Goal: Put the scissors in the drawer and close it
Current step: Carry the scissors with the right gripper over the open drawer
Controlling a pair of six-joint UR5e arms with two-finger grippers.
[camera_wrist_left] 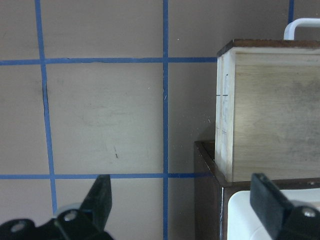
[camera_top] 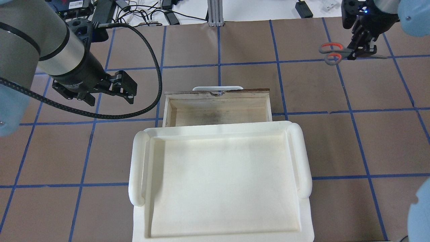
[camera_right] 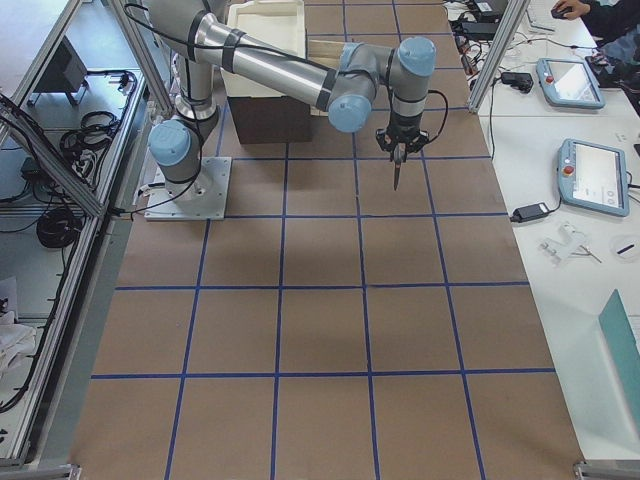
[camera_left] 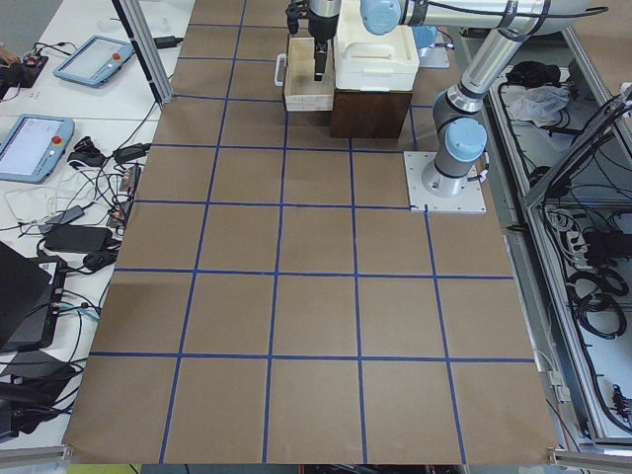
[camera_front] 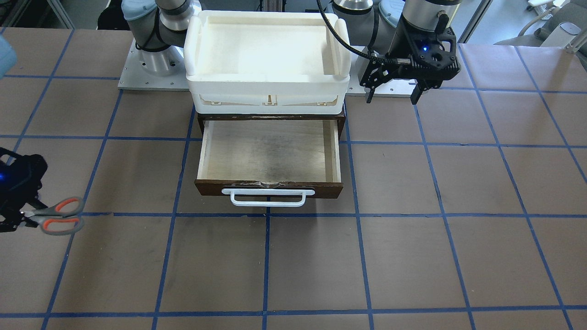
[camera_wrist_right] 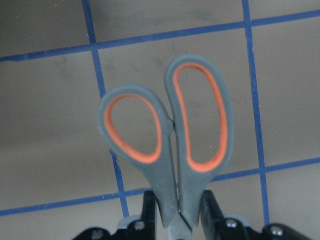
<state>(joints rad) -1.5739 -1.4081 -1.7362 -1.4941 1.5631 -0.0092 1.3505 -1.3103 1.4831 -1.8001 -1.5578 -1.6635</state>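
The right gripper (camera_wrist_right: 177,212) is clamped on the scissors (camera_wrist_right: 172,165) where handles meet blades, near the bench's edge on the robot's right, well apart from the open drawer (camera_front: 270,158) mid-bench; probably light, stiff and slick, they seem securely held there, while the left gripper (camera_front: 392,94) hangs spread and empty.

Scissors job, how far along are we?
Done: drawer pulled open and empty, scissors lifted. In hand: right claw grips the scissors in the air, well to the drawer's side. Remaining: carry them over, drop them in, push the drawer shut.
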